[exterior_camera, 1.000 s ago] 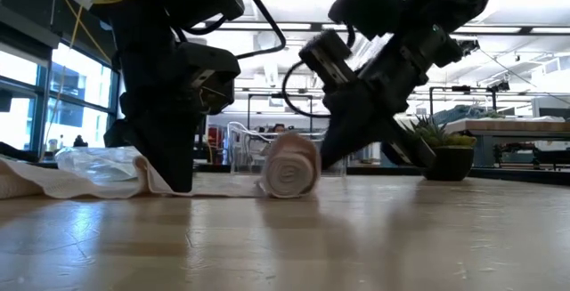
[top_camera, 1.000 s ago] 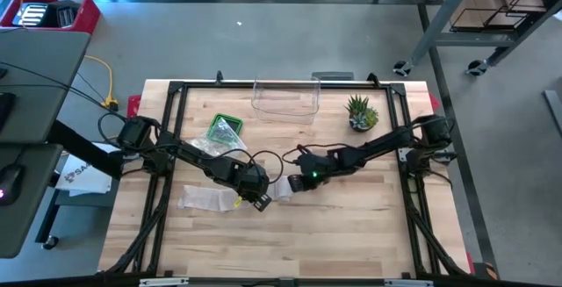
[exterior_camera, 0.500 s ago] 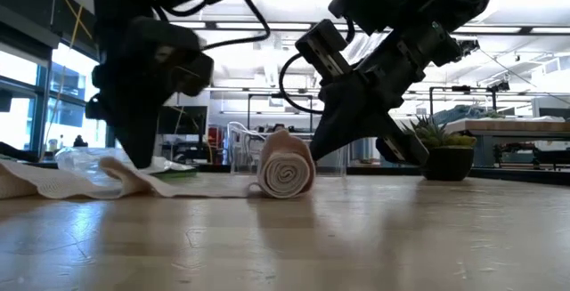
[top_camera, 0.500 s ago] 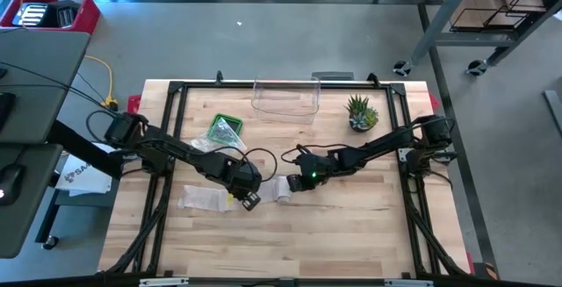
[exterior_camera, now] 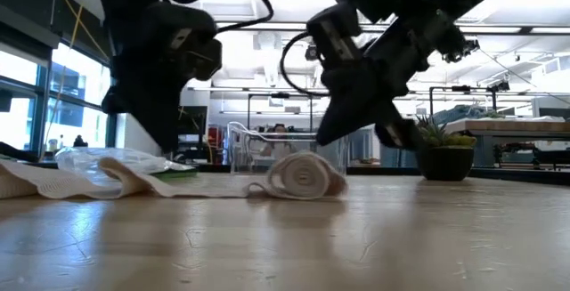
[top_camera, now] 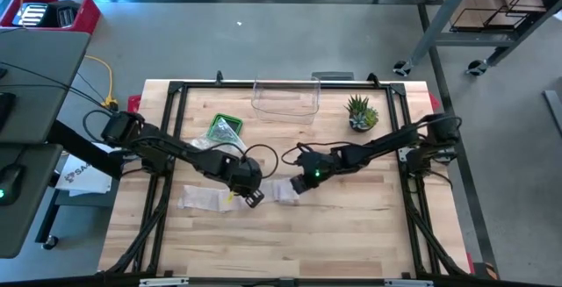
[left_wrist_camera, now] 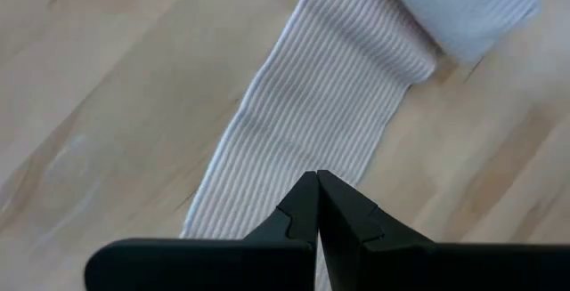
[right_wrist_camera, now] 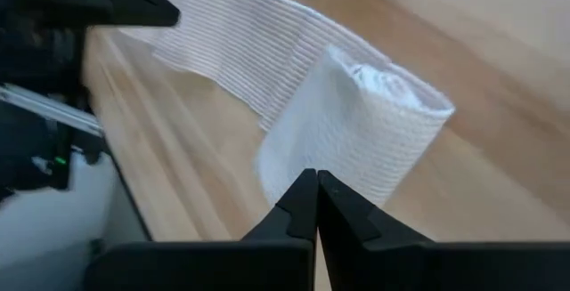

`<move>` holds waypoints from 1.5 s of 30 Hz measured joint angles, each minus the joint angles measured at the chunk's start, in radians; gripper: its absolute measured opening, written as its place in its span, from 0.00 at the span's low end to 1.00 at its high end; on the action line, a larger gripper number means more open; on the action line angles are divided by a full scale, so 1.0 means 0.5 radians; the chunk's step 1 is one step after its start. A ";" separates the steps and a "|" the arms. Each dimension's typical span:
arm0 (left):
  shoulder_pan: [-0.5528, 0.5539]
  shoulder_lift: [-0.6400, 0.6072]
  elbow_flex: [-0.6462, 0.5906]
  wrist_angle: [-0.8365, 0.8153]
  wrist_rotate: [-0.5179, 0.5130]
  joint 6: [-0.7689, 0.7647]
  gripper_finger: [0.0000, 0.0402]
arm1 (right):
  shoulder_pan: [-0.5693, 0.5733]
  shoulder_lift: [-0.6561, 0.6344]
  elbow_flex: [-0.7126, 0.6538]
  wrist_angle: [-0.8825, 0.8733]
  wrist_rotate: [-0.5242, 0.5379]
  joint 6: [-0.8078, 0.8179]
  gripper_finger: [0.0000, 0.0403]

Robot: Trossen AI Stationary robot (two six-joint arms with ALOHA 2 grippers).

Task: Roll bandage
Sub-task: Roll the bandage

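Note:
The white ribbed bandage lies on the wooden table. Its rolled part (top_camera: 284,192) (exterior_camera: 307,175) (right_wrist_camera: 356,140) rests on its side near the middle. The loose strip (left_wrist_camera: 312,95) (exterior_camera: 205,189) runs flat toward the table's left. My left gripper (top_camera: 255,199) (exterior_camera: 167,144) (left_wrist_camera: 317,177) is shut and hangs just above the strip, clear of it. My right gripper (top_camera: 299,184) (right_wrist_camera: 316,177) is shut and slants down from the right, its tip right over the roll. My right gripper's shut fingertips stand close over the top of the roll (right_wrist_camera: 334,162), coming slanting down from the table's right. I cannot tell whether they touch it. The roll rests on the table.
A green tray holding a clear plastic bag (top_camera: 224,131) sits behind the left arm. A clear plastic box (top_camera: 285,99) and a small potted plant (top_camera: 361,113) stand at the far edge. The near half of the table (top_camera: 351,243) is bare wood.
My left gripper has come up off the strip, which it pressed to the table a second ago, and gone slightly left. The strip there now lies slack with a small hump. My right gripper has rolled about its own axis. The roll now sits lower and a little farther right.

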 joint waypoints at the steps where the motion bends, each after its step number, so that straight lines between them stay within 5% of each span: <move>1: 0.010 0.000 0.001 0.024 -0.003 0.013 0.00 | -0.009 -0.034 0.000 -0.060 0.003 -0.045 0.00; 18: 0.248 0.000 0.009 0.530 -0.025 0.636 0.02 | -0.121 -0.480 0.000 -0.333 0.054 -0.570 0.00; 29: 0.310 0.059 0.169 0.517 -0.019 1.579 0.27 | -0.117 -0.483 0.000 -0.333 -0.050 -0.590 0.02; 35: 0.426 0.179 0.246 0.461 0.058 1.659 0.46 | 0.025 -0.482 0.077 -0.446 -0.165 -0.878 0.17; 45: 0.568 0.503 0.529 0.443 0.698 2.092 0.60 | 0.195 -0.482 0.301 -0.912 0.222 -1.066 0.49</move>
